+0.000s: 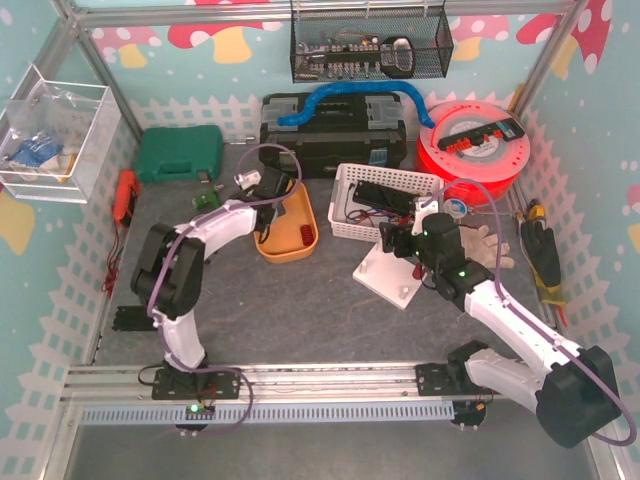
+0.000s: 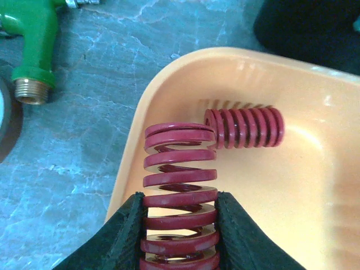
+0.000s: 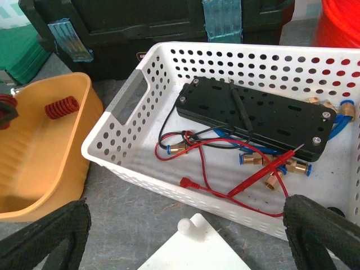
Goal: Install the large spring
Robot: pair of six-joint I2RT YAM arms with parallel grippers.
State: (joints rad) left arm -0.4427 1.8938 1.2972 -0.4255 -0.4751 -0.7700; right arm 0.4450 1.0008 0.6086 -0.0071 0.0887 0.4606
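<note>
My left gripper (image 2: 179, 198) is shut on the large red spring (image 2: 179, 169), with its jaws pressing the lower coils. It holds the spring over the back-left part of the orange tray (image 2: 315, 185). A smaller red spring (image 2: 244, 127) lies in that tray. In the top view the left gripper (image 1: 268, 196) is over the tray (image 1: 285, 245). My right gripper (image 3: 184, 214) is open and empty, hovering over the white base plate (image 3: 197, 253) with its upright white peg (image 3: 184, 226). The plate (image 1: 395, 275) lies mid-table below the right gripper (image 1: 405, 240).
A white perforated basket (image 3: 129, 101) with a black block, leads and brass fittings stands behind the plate. A black toolbox (image 1: 330, 125), green case (image 1: 178, 153) and red hose reel (image 1: 475, 150) line the back. A glove (image 1: 490, 245) lies right; a green fitting (image 2: 31, 34) lies left of the tray.
</note>
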